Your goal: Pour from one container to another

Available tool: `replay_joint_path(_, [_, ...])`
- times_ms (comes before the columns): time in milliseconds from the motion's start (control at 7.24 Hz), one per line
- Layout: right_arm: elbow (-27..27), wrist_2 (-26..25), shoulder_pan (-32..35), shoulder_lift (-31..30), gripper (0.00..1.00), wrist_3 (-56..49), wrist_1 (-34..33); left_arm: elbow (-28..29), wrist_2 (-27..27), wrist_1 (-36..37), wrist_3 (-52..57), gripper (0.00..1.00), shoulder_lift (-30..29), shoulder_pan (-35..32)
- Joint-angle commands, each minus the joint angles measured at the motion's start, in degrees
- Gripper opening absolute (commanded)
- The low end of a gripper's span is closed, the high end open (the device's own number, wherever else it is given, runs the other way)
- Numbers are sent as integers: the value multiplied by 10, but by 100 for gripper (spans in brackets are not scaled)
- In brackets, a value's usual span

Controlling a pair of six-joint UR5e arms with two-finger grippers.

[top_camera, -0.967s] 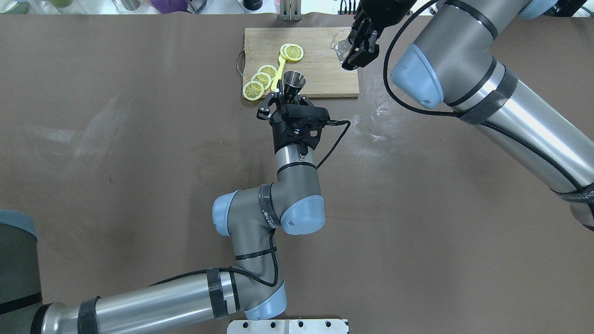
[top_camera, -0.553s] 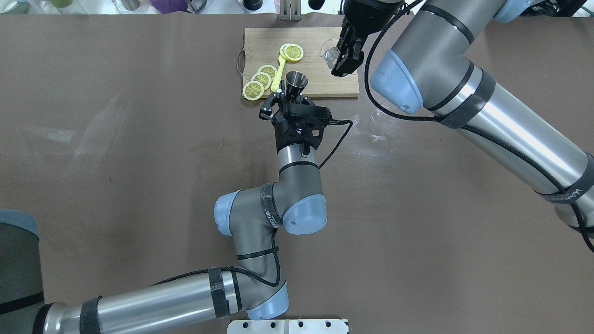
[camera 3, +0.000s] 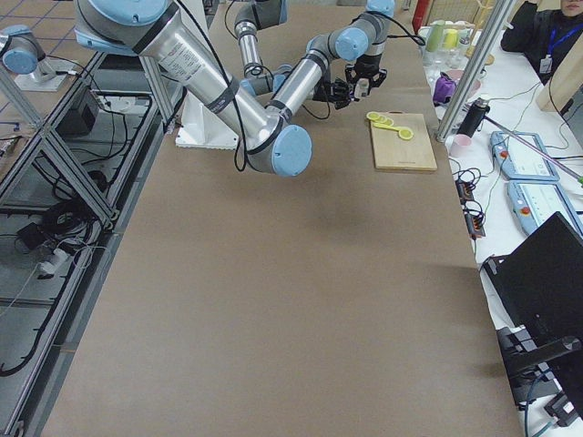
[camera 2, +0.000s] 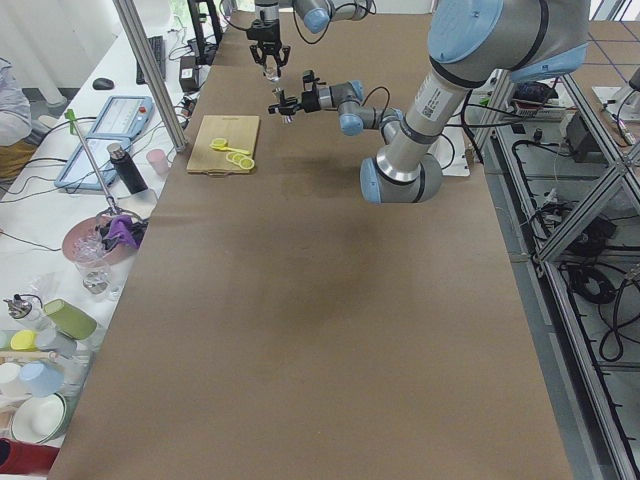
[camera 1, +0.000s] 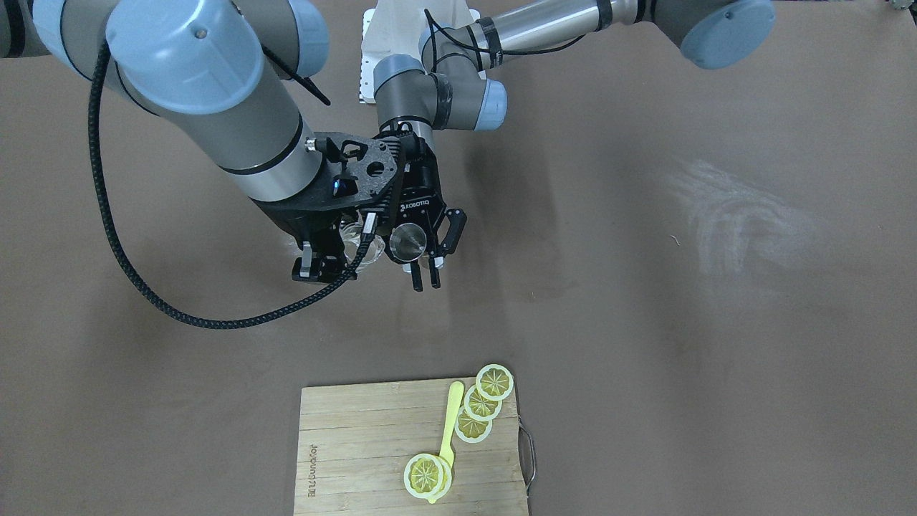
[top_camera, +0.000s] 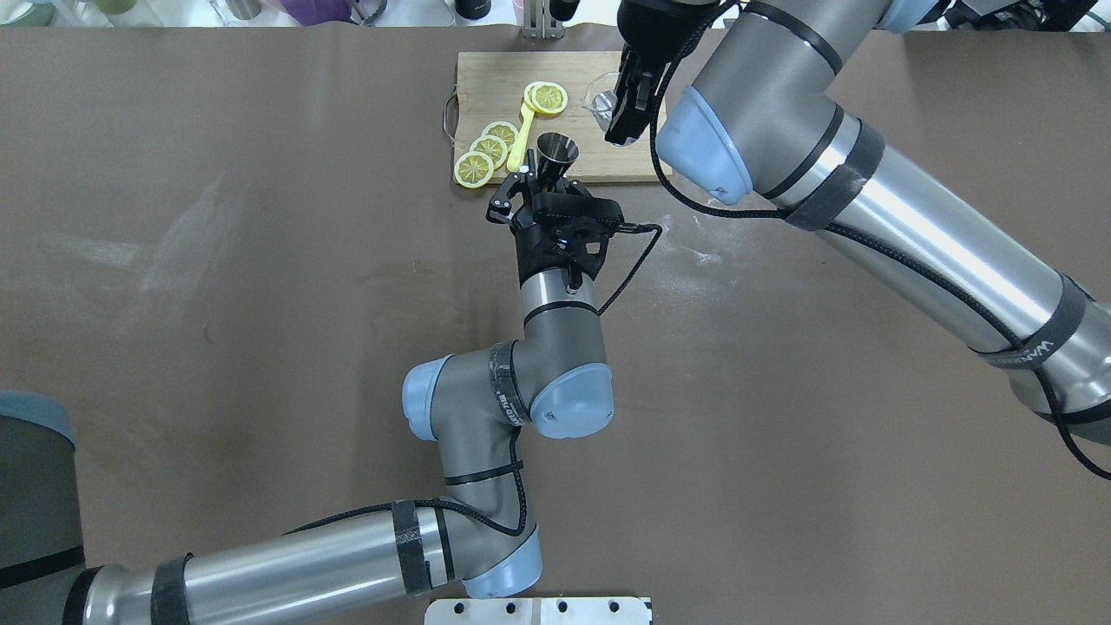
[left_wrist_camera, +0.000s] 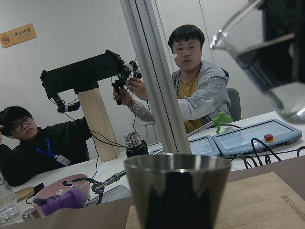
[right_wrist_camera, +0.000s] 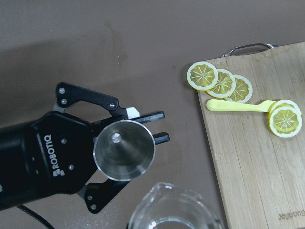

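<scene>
- Left fingers (right_wrist_camera: 151, 115) pinch the metal cup (right_wrist_camera: 124, 150), mouth up.
- Right fingers (top_camera: 623, 117) pinch the glass jug (right_wrist_camera: 174, 210), just beside the cup, higher, spout facing the cup.

- I'm driving arms in a robotics lab: a long table (camera 2: 300, 350) papered in brown stands inside an aluminium frame (camera 2: 150, 70).
- On the far side an operator (left_wrist_camera: 193, 81) grips a small black control arm (left_wrist_camera: 81, 74).
- Pendants (left_wrist_camera: 257, 138) carry a red stop button; cables (camera 2: 590, 290) litter the floor on the right.
</scene>
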Motion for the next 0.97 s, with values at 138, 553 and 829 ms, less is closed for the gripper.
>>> replay_joint_path(138, [-14,-4,-5,18,0,-2,-29,-2,-1,0,8,0,-1,0])
replay_joint_path(553, [-12,-11,-6,31,0,-15,-72,-2,-1,0,9,0,-4,-1])
replay_joint_path(829, [-9,-22,-6,44,0,-25,-111,-4,0,-1,9,0,-4,-1])
